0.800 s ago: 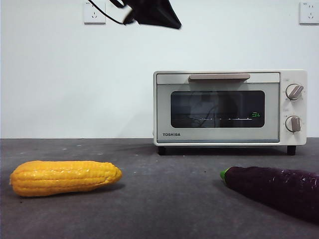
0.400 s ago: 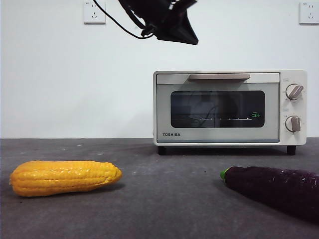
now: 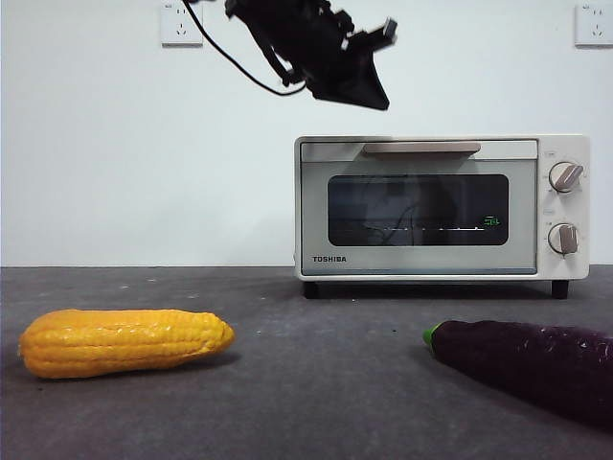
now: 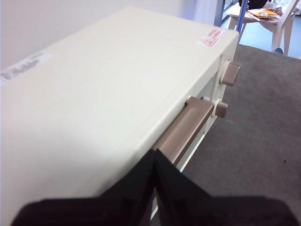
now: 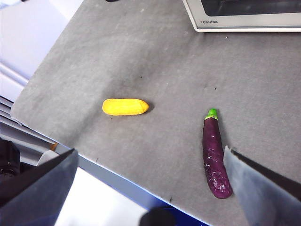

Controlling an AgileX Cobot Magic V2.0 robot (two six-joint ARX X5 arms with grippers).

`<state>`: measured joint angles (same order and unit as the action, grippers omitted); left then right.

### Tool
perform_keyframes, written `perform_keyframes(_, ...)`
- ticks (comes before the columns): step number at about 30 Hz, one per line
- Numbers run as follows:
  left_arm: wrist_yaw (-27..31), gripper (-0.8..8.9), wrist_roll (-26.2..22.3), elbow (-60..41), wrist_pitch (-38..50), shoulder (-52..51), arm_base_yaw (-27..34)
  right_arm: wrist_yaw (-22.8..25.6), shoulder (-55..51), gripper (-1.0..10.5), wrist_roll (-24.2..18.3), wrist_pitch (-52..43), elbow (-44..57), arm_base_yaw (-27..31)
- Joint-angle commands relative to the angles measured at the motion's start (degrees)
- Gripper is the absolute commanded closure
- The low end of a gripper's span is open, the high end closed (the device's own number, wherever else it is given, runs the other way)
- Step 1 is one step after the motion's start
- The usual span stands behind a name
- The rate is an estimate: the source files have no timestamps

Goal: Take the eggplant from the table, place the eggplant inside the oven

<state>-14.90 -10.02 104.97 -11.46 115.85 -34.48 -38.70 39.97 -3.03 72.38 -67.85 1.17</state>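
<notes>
Above the oven [image 3: 441,206] and its closed door, left gripper [image 4: 155,157] hovers with jaws pressed together, empty; right gripper [image 5: 150,165] spread wide high over eggplant [image 5: 215,159] lying on table [image 5: 155,61].

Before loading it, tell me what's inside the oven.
The oven door is shut. Its dark glass shows only reflections and what looks like a rack line; no food is discernible, though the dim interior can't be fully checked.

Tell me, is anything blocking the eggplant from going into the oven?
Yes, the oven door is shut, its handle untouched. The left gripper, jaws closed, hovers above the oven near that handle. The eggplant lies on the table; the corn sits off to one side.
</notes>
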Motion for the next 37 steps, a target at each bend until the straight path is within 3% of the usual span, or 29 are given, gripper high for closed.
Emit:
perform_keyframes(1, 0.72, 8.20, -0.96, 0.17, 0.87, 1.66, -0.28, 0.15, 0.04, 4.1, -0.66, -0.17, -0.24, -0.09)
perform_keyframes(18, 2.54, 8.20, -1.36, 0.17, 4.72, 6.36, -0.37, 0.81, 0.79, 4.1, -0.70, -0.24, -0.24, -0.09)
perform_keyframes(37, 1.01, 8.20, -2.60, 0.17, 0.04, 9.86, -4.92, 0.79, 1.14, 4.1, -1.18, -0.20, -0.24, -0.09)
